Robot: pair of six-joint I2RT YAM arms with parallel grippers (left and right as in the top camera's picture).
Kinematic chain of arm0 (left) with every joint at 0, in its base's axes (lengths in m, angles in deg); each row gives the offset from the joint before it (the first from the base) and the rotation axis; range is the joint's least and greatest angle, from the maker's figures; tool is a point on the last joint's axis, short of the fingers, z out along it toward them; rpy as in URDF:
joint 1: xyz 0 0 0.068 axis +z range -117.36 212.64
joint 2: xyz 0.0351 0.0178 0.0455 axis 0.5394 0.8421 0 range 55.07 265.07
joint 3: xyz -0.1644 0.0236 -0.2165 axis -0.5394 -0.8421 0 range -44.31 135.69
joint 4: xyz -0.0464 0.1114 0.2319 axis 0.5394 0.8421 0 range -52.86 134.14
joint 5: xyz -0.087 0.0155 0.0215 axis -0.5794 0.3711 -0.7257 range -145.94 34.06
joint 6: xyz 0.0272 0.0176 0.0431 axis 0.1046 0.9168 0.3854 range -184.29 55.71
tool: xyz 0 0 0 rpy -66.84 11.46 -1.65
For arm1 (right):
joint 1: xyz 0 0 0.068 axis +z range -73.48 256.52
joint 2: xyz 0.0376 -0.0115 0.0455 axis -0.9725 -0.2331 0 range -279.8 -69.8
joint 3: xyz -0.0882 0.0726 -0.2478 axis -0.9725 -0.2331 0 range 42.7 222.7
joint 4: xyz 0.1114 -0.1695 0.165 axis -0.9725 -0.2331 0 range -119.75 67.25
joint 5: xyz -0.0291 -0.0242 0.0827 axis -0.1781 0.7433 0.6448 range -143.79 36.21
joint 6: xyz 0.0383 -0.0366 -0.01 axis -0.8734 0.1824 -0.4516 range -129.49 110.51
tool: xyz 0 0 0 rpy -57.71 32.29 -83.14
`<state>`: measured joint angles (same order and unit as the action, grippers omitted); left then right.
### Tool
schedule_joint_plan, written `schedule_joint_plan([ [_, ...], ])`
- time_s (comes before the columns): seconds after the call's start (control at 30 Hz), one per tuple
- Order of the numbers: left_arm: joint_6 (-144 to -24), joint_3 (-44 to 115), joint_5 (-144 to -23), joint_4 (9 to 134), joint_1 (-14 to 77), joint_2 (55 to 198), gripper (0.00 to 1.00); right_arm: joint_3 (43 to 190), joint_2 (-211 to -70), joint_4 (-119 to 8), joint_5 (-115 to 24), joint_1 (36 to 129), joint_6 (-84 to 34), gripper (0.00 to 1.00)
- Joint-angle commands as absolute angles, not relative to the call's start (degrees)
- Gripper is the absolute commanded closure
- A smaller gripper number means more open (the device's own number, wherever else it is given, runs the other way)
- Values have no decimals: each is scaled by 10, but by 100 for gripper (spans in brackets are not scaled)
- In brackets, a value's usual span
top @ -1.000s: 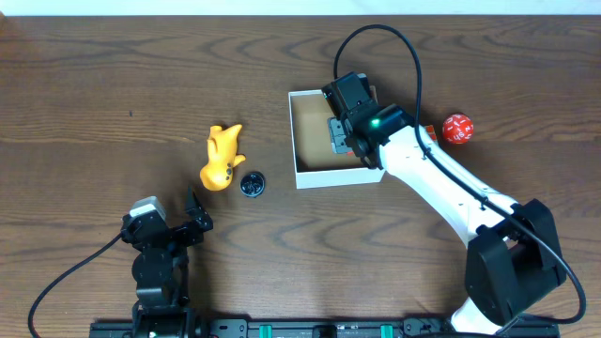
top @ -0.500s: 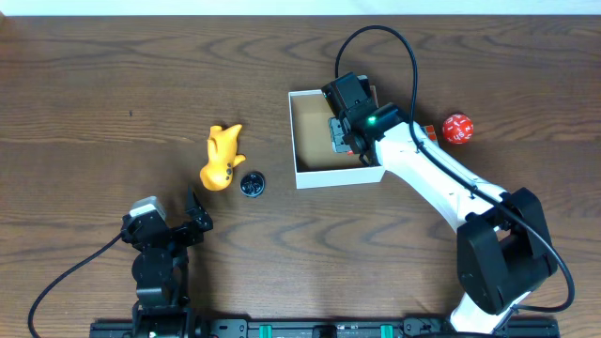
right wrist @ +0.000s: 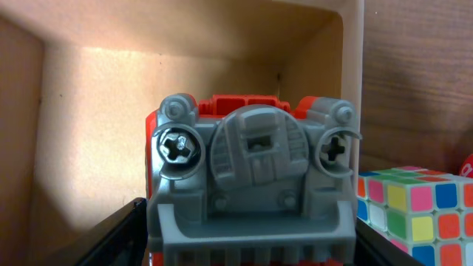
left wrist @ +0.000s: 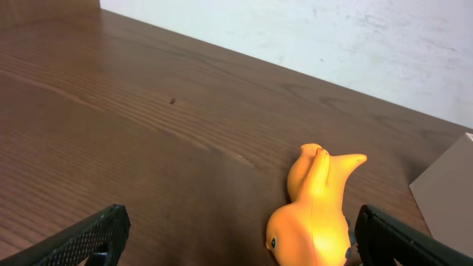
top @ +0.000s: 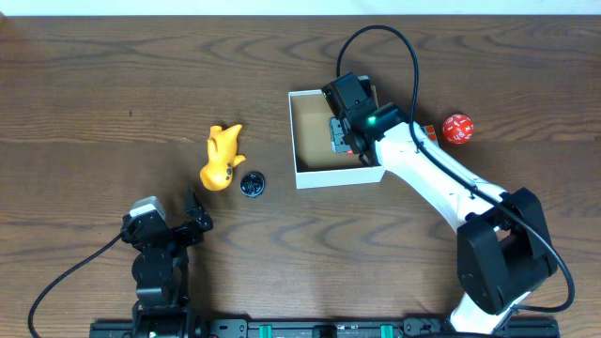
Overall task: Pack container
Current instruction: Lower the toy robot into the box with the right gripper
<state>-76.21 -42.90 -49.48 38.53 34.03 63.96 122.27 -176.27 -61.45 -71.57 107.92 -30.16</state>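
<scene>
The container [top: 308,150] is a shallow white box with a brown inside, right of the table's centre. My right gripper [top: 342,130] is over its right half, shut on a red and grey toy vehicle [right wrist: 251,155], whose grey underside faces the wrist camera. The toy is held at about the height of the box's rim, near the box's white wall [right wrist: 353,66]. My left gripper [top: 194,219] is open and empty near the front left. A yellow rubber duck [left wrist: 318,214] lies ahead of it, between its fingers in the left wrist view.
The duck [top: 222,158] lies left of the box with a small black round object [top: 252,184] beside it. A red ball [top: 457,129] and a colourful puzzle cube [right wrist: 414,207] sit on the table just right of the box. A box corner [left wrist: 447,185] shows in the left wrist view.
My right arm shifted slightly, its elbow swinging inward, with the gripper staying over the box with the toy. The left arm has not moved.
</scene>
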Motion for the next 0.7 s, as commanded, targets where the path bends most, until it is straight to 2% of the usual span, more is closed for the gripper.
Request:
schedule_joint_plan([
  [0.0, -755, -441, -478, 406, 339, 635, 2, 1235, -1769, -621, -722, 1077, -314, 78],
  [0.67, -754, -441, -478, 406, 339, 635, 2, 1235, -1769, -649, -694, 1079, -322, 77],
])
